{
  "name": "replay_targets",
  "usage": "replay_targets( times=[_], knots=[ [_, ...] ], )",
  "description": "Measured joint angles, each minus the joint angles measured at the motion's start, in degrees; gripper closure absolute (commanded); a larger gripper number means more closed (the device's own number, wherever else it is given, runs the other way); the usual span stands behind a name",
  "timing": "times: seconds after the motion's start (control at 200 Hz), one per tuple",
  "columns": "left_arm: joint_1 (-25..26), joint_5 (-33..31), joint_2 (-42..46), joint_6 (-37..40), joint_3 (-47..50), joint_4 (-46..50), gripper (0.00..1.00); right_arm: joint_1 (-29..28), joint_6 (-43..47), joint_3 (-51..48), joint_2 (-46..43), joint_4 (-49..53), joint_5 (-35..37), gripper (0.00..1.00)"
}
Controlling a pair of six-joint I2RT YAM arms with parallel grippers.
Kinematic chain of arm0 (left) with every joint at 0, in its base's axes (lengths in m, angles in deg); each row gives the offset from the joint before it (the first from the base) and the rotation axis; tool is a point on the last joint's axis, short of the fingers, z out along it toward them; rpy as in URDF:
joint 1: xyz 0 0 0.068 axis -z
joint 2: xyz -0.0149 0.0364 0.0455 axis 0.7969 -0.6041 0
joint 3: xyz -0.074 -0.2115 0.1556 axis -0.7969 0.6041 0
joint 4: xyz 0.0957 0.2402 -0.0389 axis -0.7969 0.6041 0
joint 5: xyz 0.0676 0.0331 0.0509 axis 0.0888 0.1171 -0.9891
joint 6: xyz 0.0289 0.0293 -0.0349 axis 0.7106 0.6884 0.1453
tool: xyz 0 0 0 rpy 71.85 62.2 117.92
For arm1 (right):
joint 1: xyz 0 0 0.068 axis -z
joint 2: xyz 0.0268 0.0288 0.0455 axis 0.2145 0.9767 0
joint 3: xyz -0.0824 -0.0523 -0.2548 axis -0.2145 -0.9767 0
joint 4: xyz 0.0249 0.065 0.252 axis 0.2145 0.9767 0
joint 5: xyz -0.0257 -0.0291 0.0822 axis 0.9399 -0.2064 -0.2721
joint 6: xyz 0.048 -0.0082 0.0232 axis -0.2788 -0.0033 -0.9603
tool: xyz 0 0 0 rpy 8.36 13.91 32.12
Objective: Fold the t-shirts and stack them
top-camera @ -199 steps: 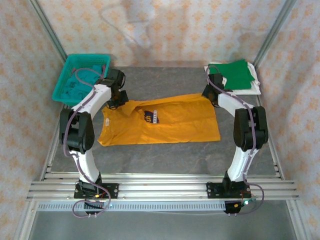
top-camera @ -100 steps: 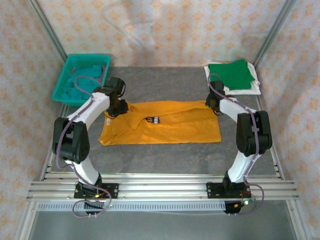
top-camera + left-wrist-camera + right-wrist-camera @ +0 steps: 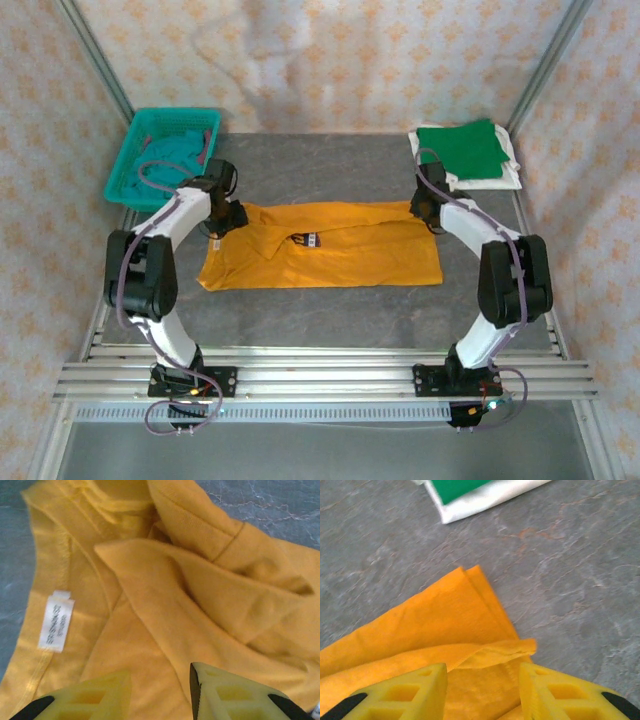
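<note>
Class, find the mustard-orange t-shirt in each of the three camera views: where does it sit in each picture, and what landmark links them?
Top external: the mustard-orange t-shirt lies mid-table, collar toward the left.
Left wrist: it covers most of the picture, white care label at left.
Right wrist: its folded corner takes the lower left.
Shared landmark: the grey marbled table, bare around the shirt in all three.

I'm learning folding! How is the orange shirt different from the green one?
The orange t-shirt lies long and rumpled mid-table; the green t-shirt is a small neat square in the far corner. The orange t-shirt rests on bare table; the green t-shirt tops a folded white t-shirt. Both lie flat.
</note>
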Motion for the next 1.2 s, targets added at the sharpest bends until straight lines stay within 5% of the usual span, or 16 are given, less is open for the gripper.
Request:
replay_targets(
  times=[0.48,1.046,1.201],
  knots=[
    [-4.4,0.0,-7.9,1.0,-3.6,-3.0,0.62,-2.1,0.5,0.0,-0.2,0.0,-1.7,0.57],
    [-4.2,-1.5,-8.8,1.7,-4.0,-3.8,0.99,-2.1,0.6,0.0,-0.4,-0.4,-2.1,0.56],
    [-4.1,-2.4,-4.3,1.9,-4.0,-3.4,0.99,-2.1,0.6,0.0,-0.4,-0.5,-2.1,0.56]
  ],
)
